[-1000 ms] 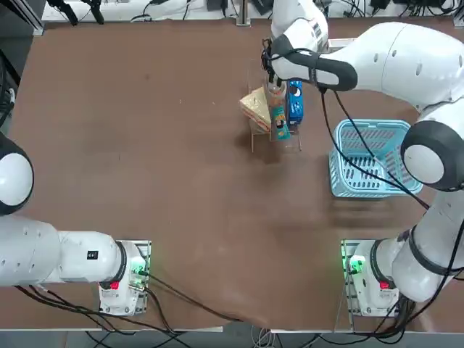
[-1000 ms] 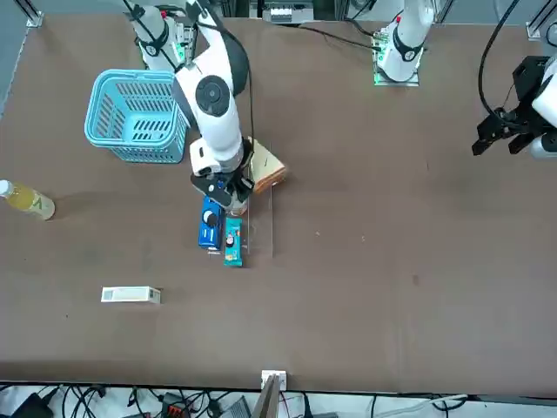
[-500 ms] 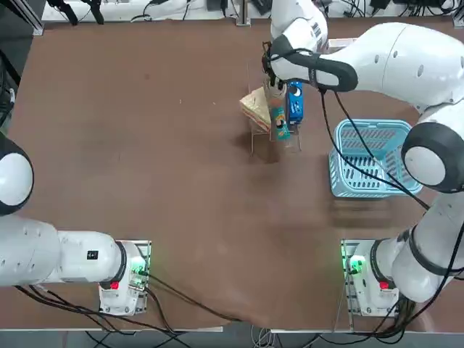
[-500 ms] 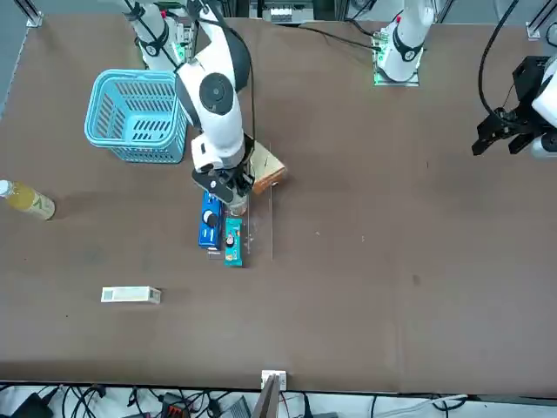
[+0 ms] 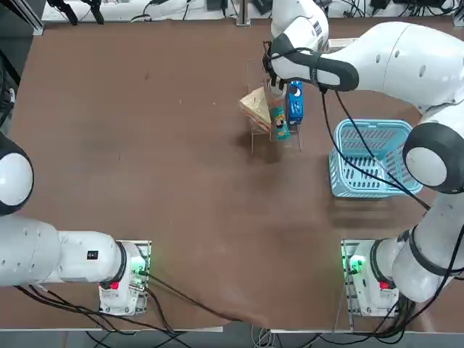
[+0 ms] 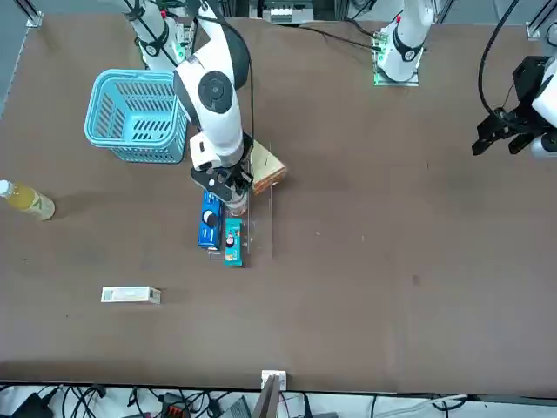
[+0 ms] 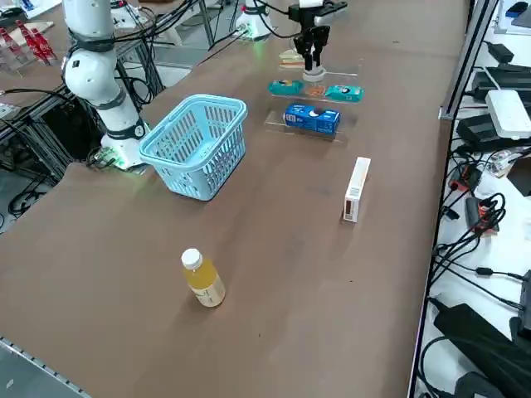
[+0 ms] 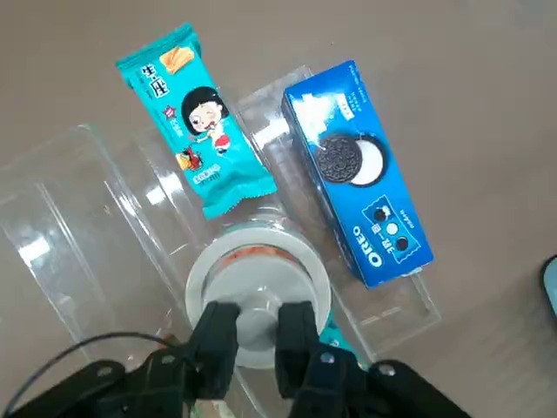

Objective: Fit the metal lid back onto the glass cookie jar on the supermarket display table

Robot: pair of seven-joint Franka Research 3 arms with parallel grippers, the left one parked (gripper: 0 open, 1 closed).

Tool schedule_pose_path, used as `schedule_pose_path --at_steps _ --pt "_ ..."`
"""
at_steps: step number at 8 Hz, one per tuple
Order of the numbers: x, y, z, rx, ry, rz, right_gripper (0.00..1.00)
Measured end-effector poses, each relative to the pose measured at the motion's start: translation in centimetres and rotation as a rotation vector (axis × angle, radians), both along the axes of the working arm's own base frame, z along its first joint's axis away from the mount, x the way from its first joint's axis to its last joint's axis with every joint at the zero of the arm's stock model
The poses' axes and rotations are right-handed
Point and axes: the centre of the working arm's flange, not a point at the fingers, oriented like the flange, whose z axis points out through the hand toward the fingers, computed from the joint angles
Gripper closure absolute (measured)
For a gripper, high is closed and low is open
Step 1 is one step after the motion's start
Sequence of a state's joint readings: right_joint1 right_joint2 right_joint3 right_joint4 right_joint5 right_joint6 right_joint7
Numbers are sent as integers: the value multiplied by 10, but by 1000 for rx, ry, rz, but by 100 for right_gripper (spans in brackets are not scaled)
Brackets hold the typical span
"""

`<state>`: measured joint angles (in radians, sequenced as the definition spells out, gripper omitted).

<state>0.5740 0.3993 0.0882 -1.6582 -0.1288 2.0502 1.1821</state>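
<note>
The metal lid (image 8: 258, 294), a silvery-white disc, lies over the mouth of the glass cookie jar (image 8: 252, 253), whose brownish inside shows only as a thin arc at the lid's edge. Whether the lid is fully seated I cannot tell. My right gripper (image 8: 257, 331) is shut on the lid, one black finger on each side of its middle. The jar (image 6: 237, 205) stands in a clear acrylic rack (image 8: 96, 218) on the supermarket display table (image 5: 145, 145), with the gripper (image 6: 228, 186) straight above it. From overhead the wrist covers most of the jar (image 5: 275, 92).
A blue Oreo box (image 8: 357, 170) and a teal snack pack (image 8: 193, 117) lie in the rack beside the jar, with a wrapped sandwich wedge (image 5: 255, 107) on its other side. A blue basket (image 5: 371, 158), a yellow drink bottle (image 7: 202, 279) and a white box (image 7: 357, 189) sit further off.
The right arm's wrist has shifted slightly. The gripper stays shut on the lid over the jar.
</note>
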Motion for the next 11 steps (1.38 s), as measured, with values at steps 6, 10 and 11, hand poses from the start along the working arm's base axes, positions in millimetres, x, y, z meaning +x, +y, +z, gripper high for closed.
schedule_pose_path --at_steps 6,10,11 --pt "-1 0 -4 -2 3 1 73" --pt "2 0 -5 10 -15 2 73" --pt "3 0 -7 8 -14 1 73"
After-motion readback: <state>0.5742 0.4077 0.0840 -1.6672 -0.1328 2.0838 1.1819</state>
